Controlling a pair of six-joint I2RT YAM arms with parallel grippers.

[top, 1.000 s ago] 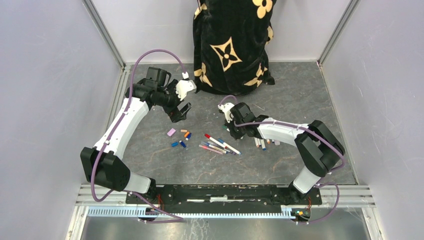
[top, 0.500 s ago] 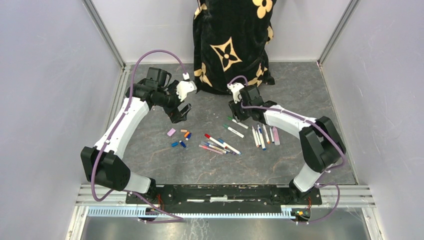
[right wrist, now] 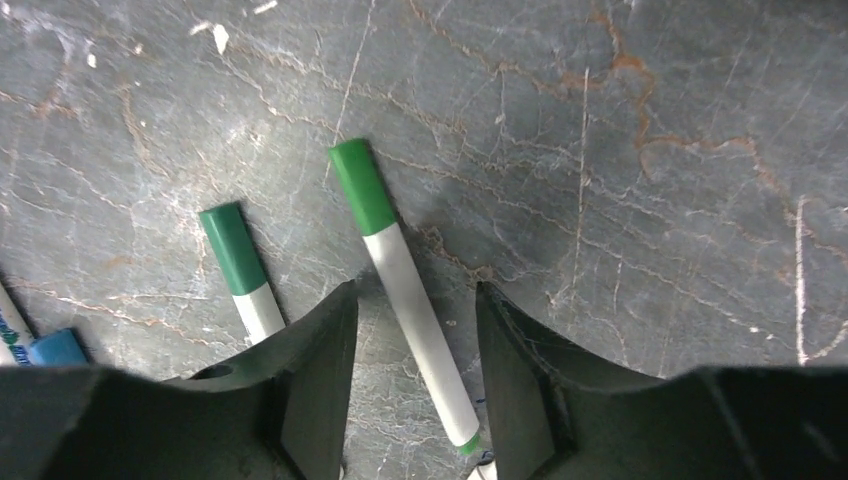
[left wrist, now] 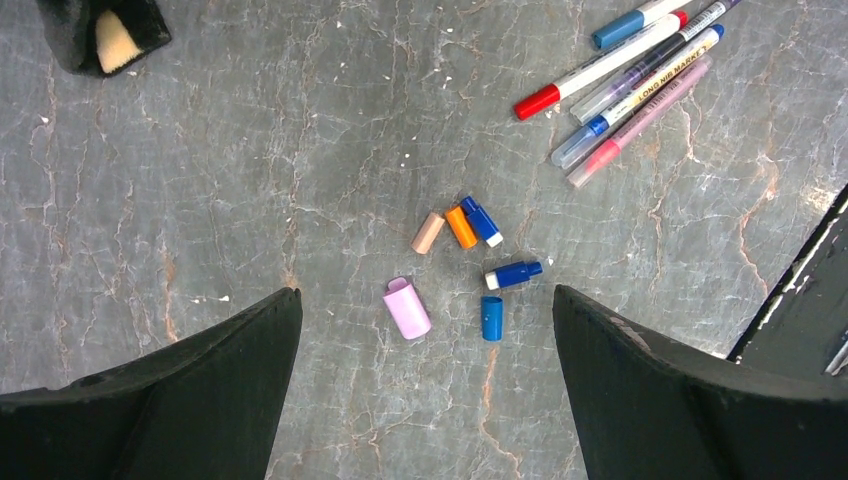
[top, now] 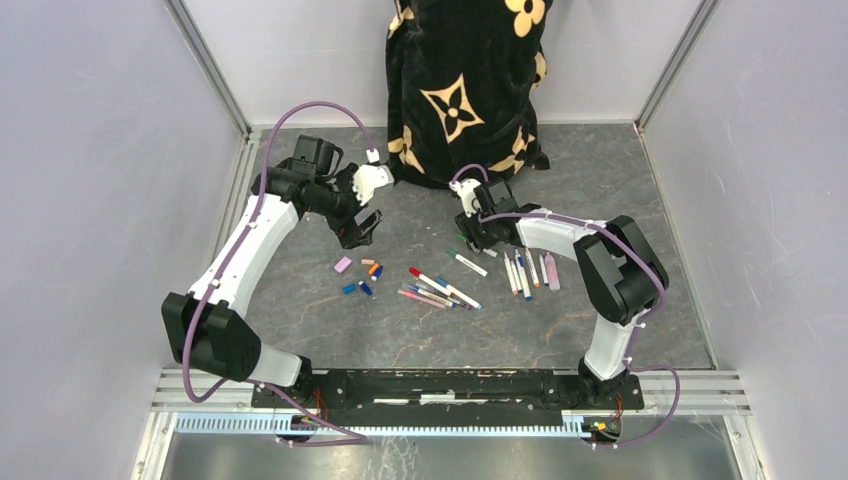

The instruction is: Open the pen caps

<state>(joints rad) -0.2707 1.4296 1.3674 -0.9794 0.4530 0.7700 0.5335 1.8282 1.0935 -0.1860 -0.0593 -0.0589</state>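
Since a second ago the right pincer (right wrist: 415,292) has swung away from the middle bunch of pens (top: 435,290) toward 12 o'clock and has gone from shut to partly open. The left arm has not shifted.

Left pincer (left wrist: 425,293): spread wide, holding nothing, raised above the table (left wrist: 300,150). In its wrist view the loose caps (left wrist: 461,227) lie on the table straight below the gap between the fingers. A pink cap (left wrist: 407,308) is nearest the centre. Tan, orange and blue ones sit side by side just toward 12 o'clock of it, and two more blue ones lie toward 3 o'clock. None touches a finger. In the top view this cluster is at 6 o'clock from the pincer, near it. The middle bunch of pens is at 1 o'clock in the wrist view, well apart from the fingers.

Right pincer: about half open and down at the table. A green pen (right wrist: 400,280) lies between the fingers (right wrist: 320,370), its white barrel in the gap with a sliver of table showing on each side, so nothing is gripped. Its green cap is on and pokes out beyond the fingertips toward 11 o'clock. A second green pen (right wrist: 238,262), also capped, lies just outside the left-hand finger, roughly parallel.

At 4 o'clock from this pincer in the top view, a row of pens (top: 528,270) lies close together. A black patterned bag (top: 465,90) stands at 12 o'clock.
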